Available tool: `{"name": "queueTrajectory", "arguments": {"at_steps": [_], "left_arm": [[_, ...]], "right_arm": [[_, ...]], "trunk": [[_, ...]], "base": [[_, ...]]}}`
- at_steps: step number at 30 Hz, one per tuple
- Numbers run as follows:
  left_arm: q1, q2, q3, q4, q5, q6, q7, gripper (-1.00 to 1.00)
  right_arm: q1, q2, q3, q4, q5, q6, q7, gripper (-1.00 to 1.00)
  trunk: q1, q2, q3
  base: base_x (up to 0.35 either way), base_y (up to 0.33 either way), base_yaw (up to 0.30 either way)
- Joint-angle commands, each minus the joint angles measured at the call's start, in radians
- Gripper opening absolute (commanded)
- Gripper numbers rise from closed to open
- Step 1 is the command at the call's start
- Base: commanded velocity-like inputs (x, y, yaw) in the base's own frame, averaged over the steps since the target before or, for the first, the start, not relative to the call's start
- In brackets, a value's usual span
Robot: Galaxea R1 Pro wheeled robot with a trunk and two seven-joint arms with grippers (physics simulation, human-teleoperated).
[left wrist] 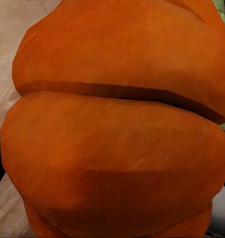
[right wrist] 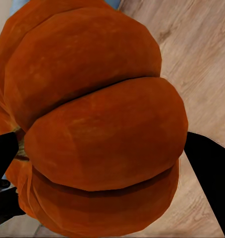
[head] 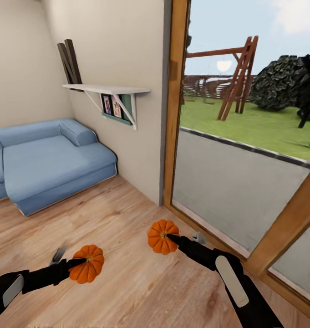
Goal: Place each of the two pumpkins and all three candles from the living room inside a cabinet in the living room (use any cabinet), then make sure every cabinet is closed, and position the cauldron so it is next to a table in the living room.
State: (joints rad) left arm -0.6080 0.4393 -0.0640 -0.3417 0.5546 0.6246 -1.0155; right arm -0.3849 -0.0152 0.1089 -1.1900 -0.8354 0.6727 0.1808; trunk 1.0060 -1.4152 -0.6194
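With each end effector clamped on a pumpkin, left end effector (head: 79, 263) on one pumpkin (head: 86, 263) and right end effector (head: 170, 238) on the other pumpkin (head: 162, 236), both carried above the wooden floor (head: 127, 291), the next move is likely finding the cabinet.

My head camera looks forward and down over both arms, taking in the floor (head: 127, 282), sofa (head: 50, 159) and glass door (head: 236, 173). Each wrist camera sits tight against its pumpkin: left pumpkin (head: 86, 264) (left wrist: 112, 129), right pumpkin (head: 162, 237) (right wrist: 92, 124). All three views share pumpkins and floor.
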Motion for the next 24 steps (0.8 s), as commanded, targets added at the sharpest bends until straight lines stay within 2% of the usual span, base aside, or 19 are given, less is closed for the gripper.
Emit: {"name": "queueTrajectory", "arguments": {"at_steps": [1,5,24], "left_arm": [[0.0,0.0,0.003,0.0,0.004,0.002,0.0,-1.0],[0.0,-0.002,0.003,0.0,0.003,0.002,0.001,-1.0],[0.0,-0.005,0.003,0.0,-0.001,0.002,0.0,-1.0]], "right_arm": [[0.0,0.0,0.0,0.0,-0.01,0.001,0.002,-1.0],[0.0,0.0,-0.001,0.0,-0.01,0.001,0.002,-1.0],[0.0,0.001,-0.001,0.0,-0.007,-0.001,0.002,-1.0]], "trunk": [[-0.004,0.007,0.003],[-0.019,0.035,0.016],[-0.019,0.035,0.036]], "base": [[0.0,0.0,0.286],[0.0,0.0,0.286],[0.0,0.0,0.228]]}}
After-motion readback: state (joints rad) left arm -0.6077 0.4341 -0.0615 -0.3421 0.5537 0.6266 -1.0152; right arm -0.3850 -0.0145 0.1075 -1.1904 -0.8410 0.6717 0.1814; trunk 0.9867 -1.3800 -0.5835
